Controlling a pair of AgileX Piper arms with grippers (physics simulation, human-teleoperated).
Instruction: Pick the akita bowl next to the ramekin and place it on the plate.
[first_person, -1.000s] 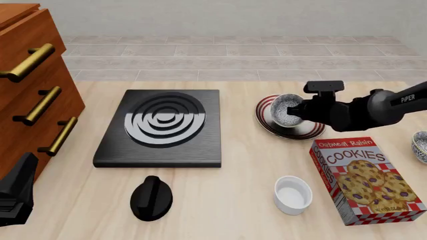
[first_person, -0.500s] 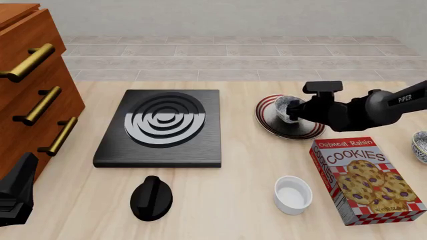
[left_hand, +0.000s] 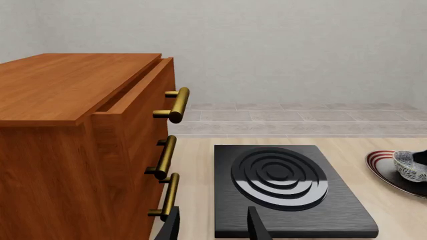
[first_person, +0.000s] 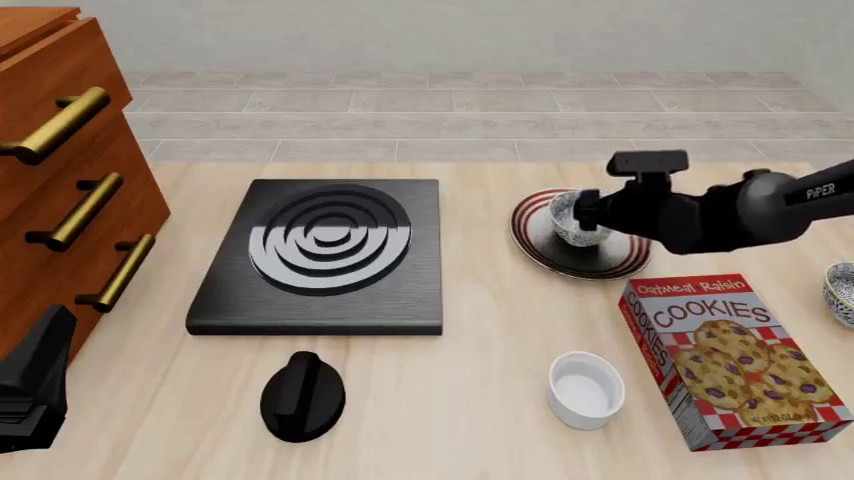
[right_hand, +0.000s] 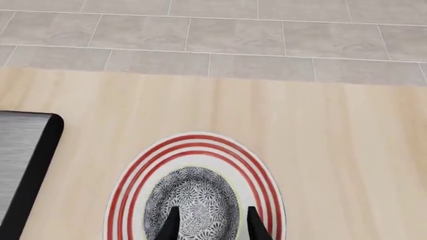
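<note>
The akita bowl, speckled blue-grey, rests upright on the plate, a white plate with red rings at the right back of the table. My right gripper hovers just over the bowl's right side, open, its two fingers apart on either side of the bowl's rim and holding nothing. The plain white ramekin stands near the front, left of the cookie box. My left gripper is open and empty at the front left by the dresser. The left wrist view catches the bowl on the plate.
A black hotplate lies in the middle with a black knob in front of it. A wooden dresser with brass handles fills the left. A cookie box lies front right; a second speckled bowl sits at the right edge.
The bowl came down from its tilted, lifted pose onto the plate. My right gripper has opened, let go of it and risen slightly. The left arm has not moved.
</note>
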